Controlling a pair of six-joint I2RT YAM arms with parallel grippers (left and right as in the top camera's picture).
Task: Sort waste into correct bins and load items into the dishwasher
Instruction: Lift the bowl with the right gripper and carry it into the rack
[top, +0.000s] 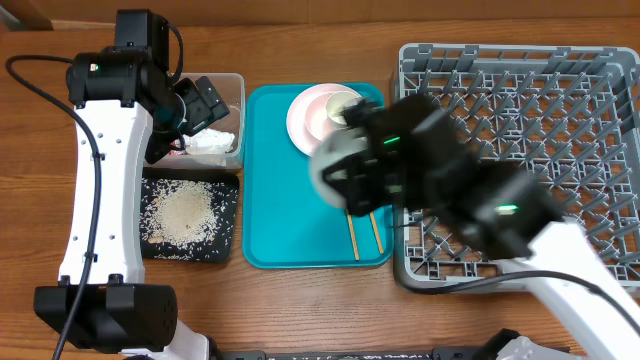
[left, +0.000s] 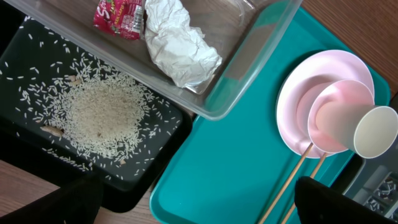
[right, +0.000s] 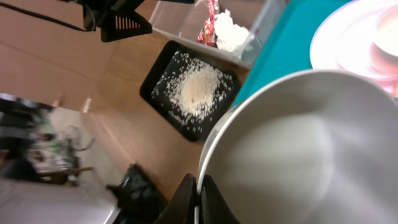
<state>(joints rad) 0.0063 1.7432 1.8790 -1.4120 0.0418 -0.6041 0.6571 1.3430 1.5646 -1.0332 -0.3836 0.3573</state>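
We are pinching the rim of the white bowl (right: 298, 149) with our right gripper (right: 199, 200), closed tight on it, over the teal tray (right: 291, 43). Our left gripper (left: 199, 211) is hanging wide open and empty, with the clear tub (left: 249, 56) and tissue (left: 177, 43) just ahead.

Left half of teal tray (top: 285, 215) open, white bowl (top: 333, 170) and right arm (top: 490, 205) blocking its middle, left arm (top: 105, 170) overhanging clear tub (top: 238, 95)

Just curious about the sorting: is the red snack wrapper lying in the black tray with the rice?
No, the red wrapper lies in the clear tub beside the crumpled tissue.
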